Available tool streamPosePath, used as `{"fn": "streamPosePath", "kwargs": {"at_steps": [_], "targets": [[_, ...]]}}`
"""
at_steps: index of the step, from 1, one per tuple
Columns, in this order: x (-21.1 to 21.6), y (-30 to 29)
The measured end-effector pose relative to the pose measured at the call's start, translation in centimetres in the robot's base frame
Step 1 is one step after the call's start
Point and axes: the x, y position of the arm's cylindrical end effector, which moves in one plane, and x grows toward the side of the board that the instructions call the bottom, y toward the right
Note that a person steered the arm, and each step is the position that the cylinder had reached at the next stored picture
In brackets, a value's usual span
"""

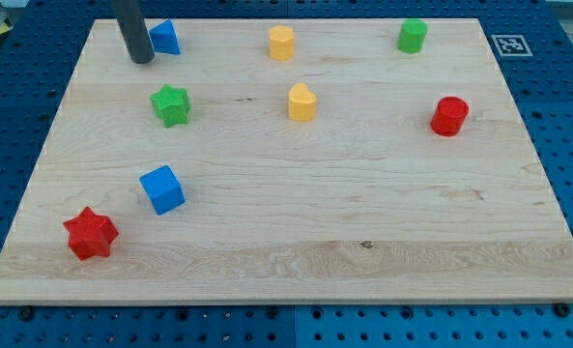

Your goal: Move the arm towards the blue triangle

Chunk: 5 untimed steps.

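Observation:
The blue triangle (165,38) lies near the view's top left on the wooden board (296,222). My tip (142,60) rests on the board just left of and slightly below the blue triangle, very close to it or touching it. The dark rod rises from there out of the view's top.
A green star (171,104) lies below the tip. A blue cube (162,188) and a red star (91,233) sit at the lower left. Yellow blocks (282,43) (302,101) lie at top centre. A green cylinder (413,36) and a red cylinder (449,115) sit at the right.

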Motion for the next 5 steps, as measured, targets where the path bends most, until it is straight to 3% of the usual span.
{"fn": "streamPosePath", "kwargs": {"at_steps": [5], "targets": [[0.7,4.0]]}}
